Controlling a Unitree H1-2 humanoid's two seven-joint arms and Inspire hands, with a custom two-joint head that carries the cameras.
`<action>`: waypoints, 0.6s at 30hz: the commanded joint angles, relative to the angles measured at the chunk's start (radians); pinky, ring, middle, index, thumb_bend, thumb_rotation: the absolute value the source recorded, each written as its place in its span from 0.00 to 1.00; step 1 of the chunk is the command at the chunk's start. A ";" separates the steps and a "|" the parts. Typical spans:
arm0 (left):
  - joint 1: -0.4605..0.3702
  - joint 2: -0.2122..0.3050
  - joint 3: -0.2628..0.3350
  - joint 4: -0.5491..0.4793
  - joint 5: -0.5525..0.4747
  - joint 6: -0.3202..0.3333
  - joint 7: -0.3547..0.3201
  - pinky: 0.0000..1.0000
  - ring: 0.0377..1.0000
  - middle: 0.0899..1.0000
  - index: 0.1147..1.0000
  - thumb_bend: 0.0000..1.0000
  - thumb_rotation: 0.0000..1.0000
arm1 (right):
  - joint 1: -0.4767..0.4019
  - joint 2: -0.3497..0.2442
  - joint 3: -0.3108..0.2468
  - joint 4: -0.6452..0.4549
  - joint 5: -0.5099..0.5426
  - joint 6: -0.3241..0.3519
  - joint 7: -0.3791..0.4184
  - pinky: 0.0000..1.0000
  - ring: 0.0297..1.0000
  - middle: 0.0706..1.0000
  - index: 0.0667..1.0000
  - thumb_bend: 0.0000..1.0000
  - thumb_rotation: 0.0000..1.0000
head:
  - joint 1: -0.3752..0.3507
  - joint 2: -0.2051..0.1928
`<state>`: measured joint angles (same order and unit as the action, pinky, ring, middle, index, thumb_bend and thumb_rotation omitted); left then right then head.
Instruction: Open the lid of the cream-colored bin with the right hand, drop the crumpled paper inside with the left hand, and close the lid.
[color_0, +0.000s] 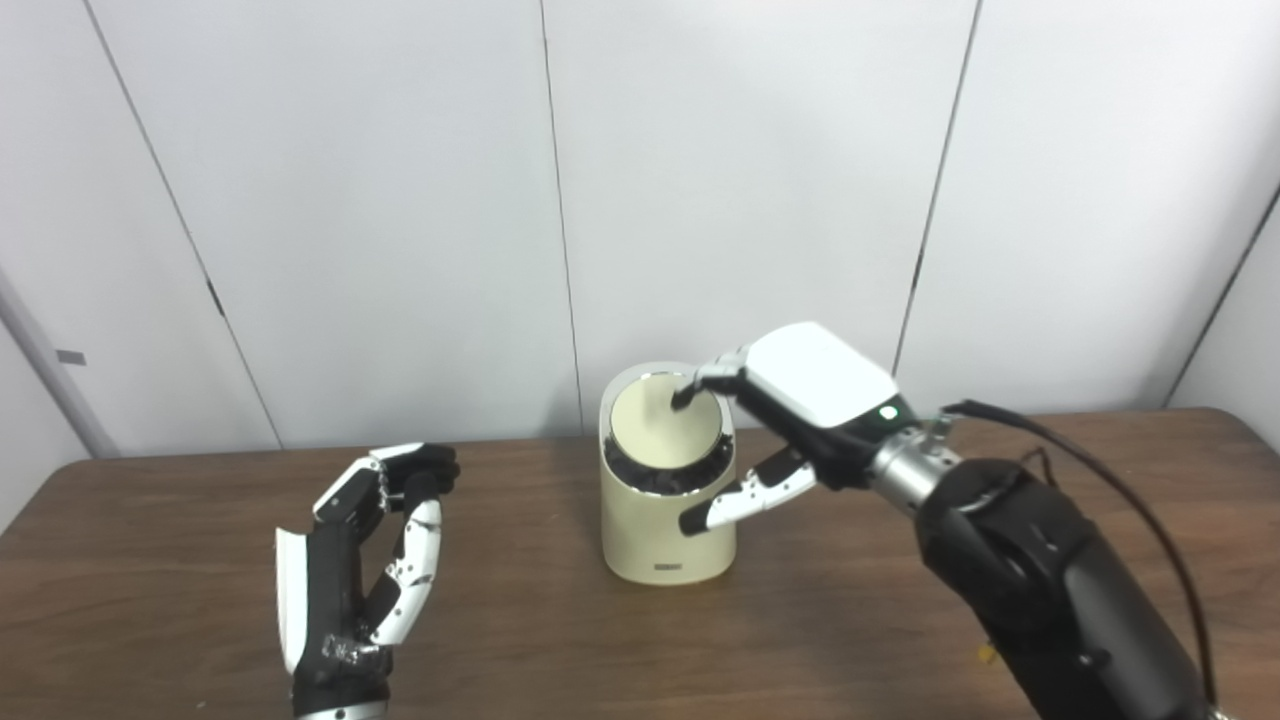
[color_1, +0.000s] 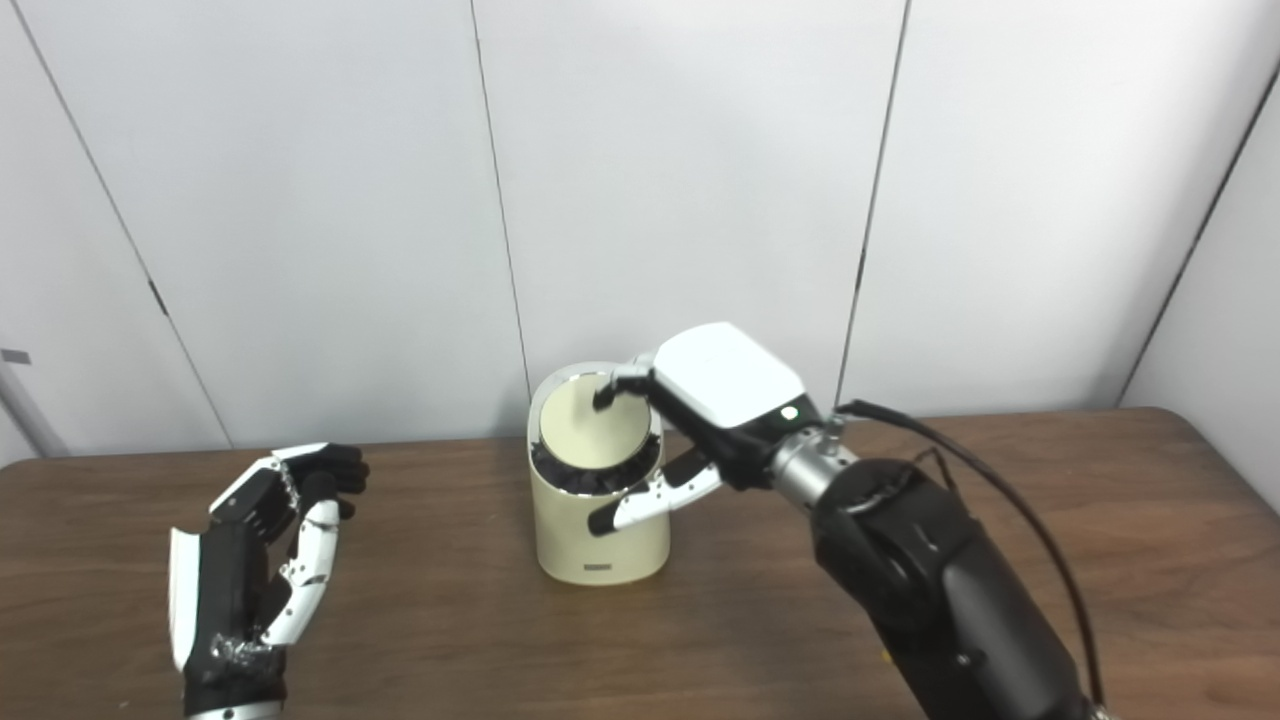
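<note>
Bin (color_0: 667, 520) upright mid-bench (color_0: 180, 560), lid (color_0: 662, 425) tilted into its mouth. Right robot hand (color_0: 775, 425) holds nothing: fingertips (color_0: 686, 396) on lid, thumb beside bin wall. Left robot hand (color_0: 365, 565) empty, fingers loosely curled, hovering well left.

The bin (color_0: 668, 520) stands on the bench (color_0: 800, 620), near its far edge, before the wall (color_0: 700, 180). Its lid (color_0: 665, 428) sits tilted in the bin's top. The right hand (color_0: 790, 420) reaches in from the right, fingertips (color_0: 686, 396) on the lid. The left hand (color_0: 365, 560) is well apart to the left, nearer the front.
</note>
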<state>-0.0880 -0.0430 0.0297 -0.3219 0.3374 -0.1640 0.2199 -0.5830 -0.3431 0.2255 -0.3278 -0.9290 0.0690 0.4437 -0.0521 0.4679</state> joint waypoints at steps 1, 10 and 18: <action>-0.021 -0.001 -0.001 -0.023 -0.009 -0.005 -0.006 0.49 0.56 0.55 0.55 0.19 0.49 | 0.036 0.034 -0.073 -0.074 0.044 0.014 -0.113 0.68 0.77 0.76 0.71 0.58 0.80 | -0.001 0.001; -0.015 0.034 0.002 -0.020 0.009 -0.049 -0.011 0.48 0.58 0.58 0.57 0.17 0.45 | 0.252 0.247 -0.283 -0.175 0.294 -0.041 -0.463 0.60 0.72 0.72 0.70 0.23 0.63 | 0.003 0.003; 0.001 0.058 0.018 -0.039 -0.030 -0.082 -0.018 0.51 0.59 0.60 0.58 0.18 0.46 | 0.408 0.300 -0.311 -0.141 0.451 -0.234 -0.618 0.59 0.70 0.70 0.68 0.23 0.45 | 0.012 0.015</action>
<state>-0.0731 0.0070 0.0432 -0.3232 0.3137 -0.2068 0.1986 -0.1628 -0.0396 -0.0745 -0.4692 -0.5099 -0.0906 -0.1324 -0.0414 0.4801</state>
